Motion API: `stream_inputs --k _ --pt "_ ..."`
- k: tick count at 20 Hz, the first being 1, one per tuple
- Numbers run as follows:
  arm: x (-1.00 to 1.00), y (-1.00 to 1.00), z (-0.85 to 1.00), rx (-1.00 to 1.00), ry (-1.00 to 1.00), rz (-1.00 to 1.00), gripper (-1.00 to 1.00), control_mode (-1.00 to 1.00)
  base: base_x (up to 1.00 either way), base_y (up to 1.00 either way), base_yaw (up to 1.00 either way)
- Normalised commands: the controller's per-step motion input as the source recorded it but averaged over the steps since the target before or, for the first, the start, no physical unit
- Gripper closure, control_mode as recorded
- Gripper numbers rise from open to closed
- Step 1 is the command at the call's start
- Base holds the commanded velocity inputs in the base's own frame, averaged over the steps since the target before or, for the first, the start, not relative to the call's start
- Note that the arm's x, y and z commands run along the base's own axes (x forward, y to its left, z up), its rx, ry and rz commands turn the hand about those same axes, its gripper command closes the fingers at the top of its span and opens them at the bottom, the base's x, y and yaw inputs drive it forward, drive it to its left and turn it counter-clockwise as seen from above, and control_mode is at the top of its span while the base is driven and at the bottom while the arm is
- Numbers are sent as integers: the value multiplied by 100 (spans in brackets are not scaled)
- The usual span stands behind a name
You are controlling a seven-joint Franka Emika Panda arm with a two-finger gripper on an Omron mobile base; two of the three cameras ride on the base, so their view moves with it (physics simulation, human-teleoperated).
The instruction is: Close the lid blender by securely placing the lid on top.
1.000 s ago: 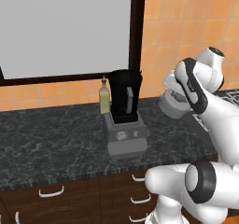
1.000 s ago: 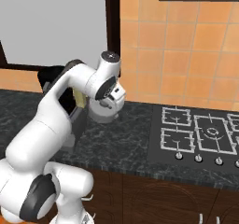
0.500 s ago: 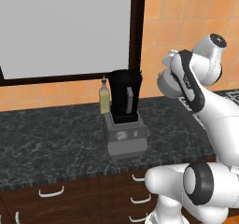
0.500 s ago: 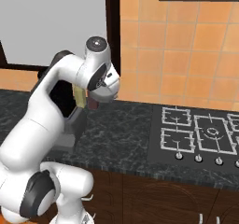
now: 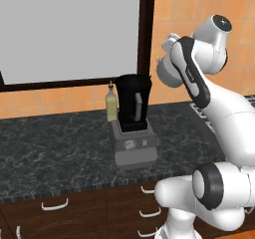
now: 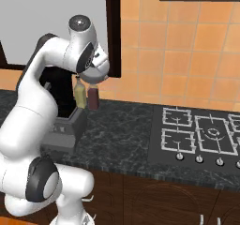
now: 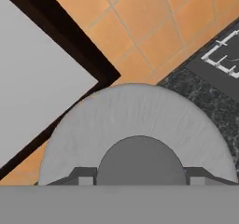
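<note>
Reading left to right: yellowish bottle (image 5: 111,105) just beside the blender (image 5: 133,122), at its 9 o'clock on the dark counter (image 5: 50,153). Jar mouth uncovered. My gripper (image 7: 138,177) hangs high at the blender's 2 o'clock, fingers (image 7: 84,175) clamped on the knob of the grey lid (image 7: 135,120). Stove (image 6: 199,135) far right.

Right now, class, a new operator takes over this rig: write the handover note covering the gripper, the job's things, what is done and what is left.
Gripper: shut on the round grey disc-shaped lid, fingers either side of its centre knob, held high in the air.
Tall black blender jar on its grey boxy base: on the dark speckled counter, top open, slim yellowish bottle beside it.
Done: lid picked up.
Left: carry it over the jar, lower it, seat it, release.
</note>
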Motion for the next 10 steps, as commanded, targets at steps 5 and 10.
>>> stream_inputs --k 5,10 --pt "-2 41 100 -6 0 9 100 -100 0 0 0" --pt "-22 39 61 -1 -2 1 100 -100 0 0 0"
